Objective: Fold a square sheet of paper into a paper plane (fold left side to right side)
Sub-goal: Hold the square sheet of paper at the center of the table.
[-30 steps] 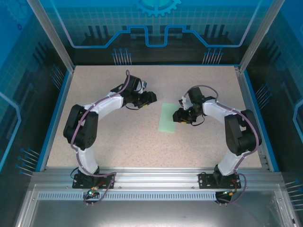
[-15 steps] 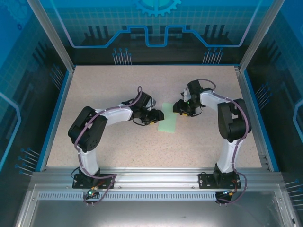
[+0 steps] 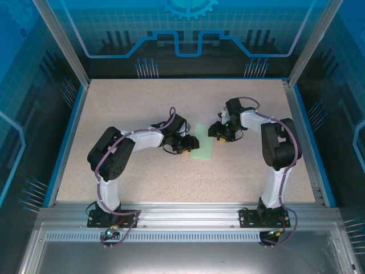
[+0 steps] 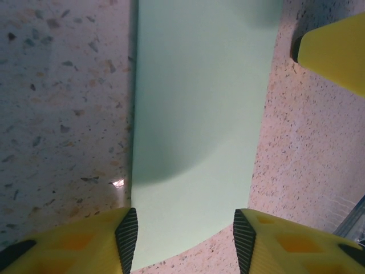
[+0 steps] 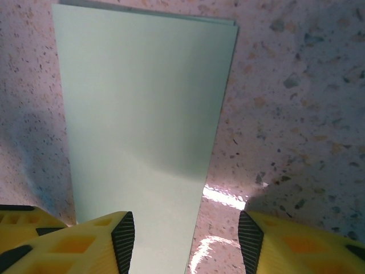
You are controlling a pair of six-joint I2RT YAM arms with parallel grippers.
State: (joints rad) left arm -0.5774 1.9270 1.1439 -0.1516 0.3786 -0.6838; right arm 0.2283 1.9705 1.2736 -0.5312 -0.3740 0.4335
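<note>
1 Work piece: the sheet of paper (image 3: 204, 149), pale mint-green and plain, lies flat on the speckled counter (image 3: 125, 108) as a narrow rectangle, between the 2 arms and near the counter's centre. In the right wrist view its far short edge shows 2 layers, 1 on the other and slightly offset.

2 Left arm (image 3: 134, 140): it reaches in from the left, and the left jaws sit at the sheet's left long edge, toward its near end. In the left wrist view the left jaws stand spread. Their 2 yellow fingertips (image 4: 126, 240) straddle 1 short end of the sheet, and the paper runs away between them. Whether the tips press on the paper cannot be told.

3 Right arm (image 3: 276, 145): it bends in from the right, and the right jaws sit at the sheet's far right corner. In the right wrist view the right jaws stand spread. 1 fingertip (image 5: 122, 240) overlaps the sheet and the other stands over bare counter beside the long edge. In the left wrist view, 1 yellow tip of the right jaws lies just beside the sheet's far corner
</note>
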